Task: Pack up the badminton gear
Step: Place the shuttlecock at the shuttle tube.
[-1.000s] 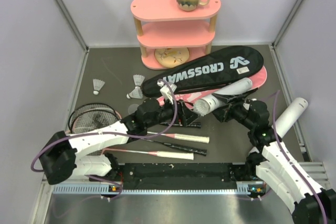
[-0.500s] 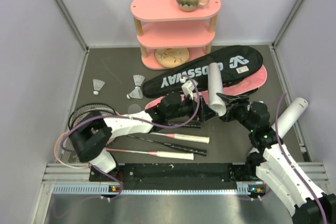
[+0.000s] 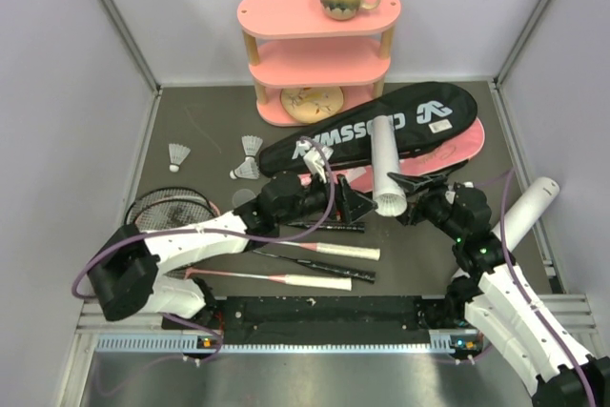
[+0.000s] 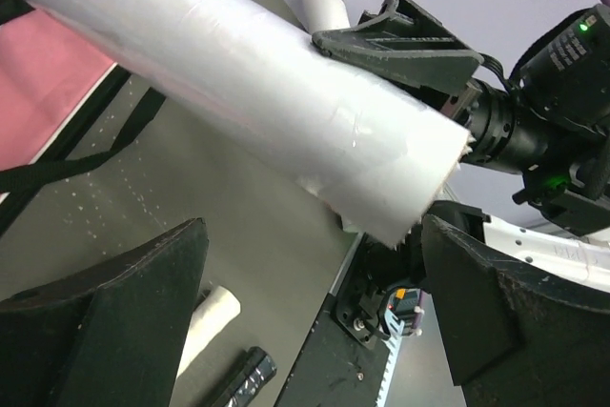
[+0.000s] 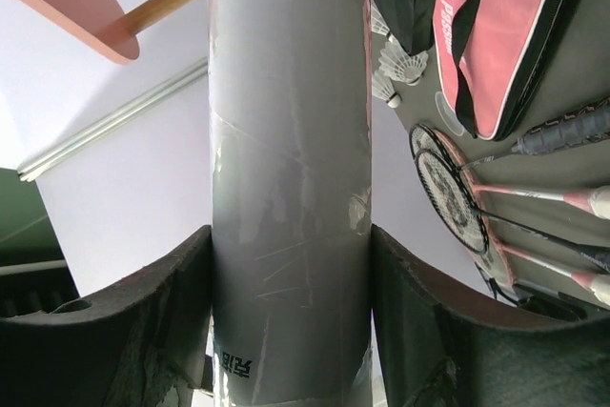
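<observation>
Top external view: white tube point(image 3: 386, 164) up off the tabletop, right of the middle, tilted. Pinched at its low end between the fingers of the right gripper point(image 3: 400, 193). Just beside that end, left gripper point(image 3: 359, 201) spread wide, holding nothing. At the right edge, second white tube point(image 3: 527, 209). By the near edge, rackets point(image 3: 319, 264) lying flat.

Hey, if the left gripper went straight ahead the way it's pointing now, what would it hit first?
Most likely the white tube held by the right gripper. The tube's near end lies just ahead of the left gripper and its open fingers. Depth is unclear, so it might only graze it.
</observation>
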`<state>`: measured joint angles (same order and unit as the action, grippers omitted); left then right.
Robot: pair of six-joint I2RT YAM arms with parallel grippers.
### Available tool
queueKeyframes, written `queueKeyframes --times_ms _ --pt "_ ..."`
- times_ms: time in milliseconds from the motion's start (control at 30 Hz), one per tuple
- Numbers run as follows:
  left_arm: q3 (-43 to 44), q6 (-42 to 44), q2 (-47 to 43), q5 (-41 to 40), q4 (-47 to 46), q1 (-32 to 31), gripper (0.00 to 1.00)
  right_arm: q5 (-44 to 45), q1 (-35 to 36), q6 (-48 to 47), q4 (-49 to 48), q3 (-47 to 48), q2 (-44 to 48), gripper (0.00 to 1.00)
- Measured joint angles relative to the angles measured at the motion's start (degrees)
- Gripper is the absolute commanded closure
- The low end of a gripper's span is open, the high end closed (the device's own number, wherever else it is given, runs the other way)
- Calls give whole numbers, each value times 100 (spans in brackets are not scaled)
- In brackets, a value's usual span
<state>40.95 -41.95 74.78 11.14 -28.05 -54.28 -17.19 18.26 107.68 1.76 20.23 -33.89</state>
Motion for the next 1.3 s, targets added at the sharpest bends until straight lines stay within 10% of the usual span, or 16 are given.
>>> queueKeyframes --times_ms 233,433,533,633,767,967,1300 --pt "597 46 756 -4 72 -116 16 22 0 -63 28 4 -44 78" --pt "951 127 879 -275 461 -262 77 284 -7 -308 181 114 -192 73" --pt "1088 275 887 -588 938 -238 84 461 -66 -682 293 278 -363 59" --pt "1104 317 870 -844 1287 -179 100 391 -70 -1314 411 407 -444 22" --pt "1082 472 610 -1119 1716 -125 100 -275 4 -2828 756 811 -496 1" --pt "929 623 -284 -802 2535 496 100 -1596 85 -6019 1556 1974 -717 1" --pt "920 973 -638 1156 3781 1687 100 -1316 793 -9377 2166 2483 -90 2"
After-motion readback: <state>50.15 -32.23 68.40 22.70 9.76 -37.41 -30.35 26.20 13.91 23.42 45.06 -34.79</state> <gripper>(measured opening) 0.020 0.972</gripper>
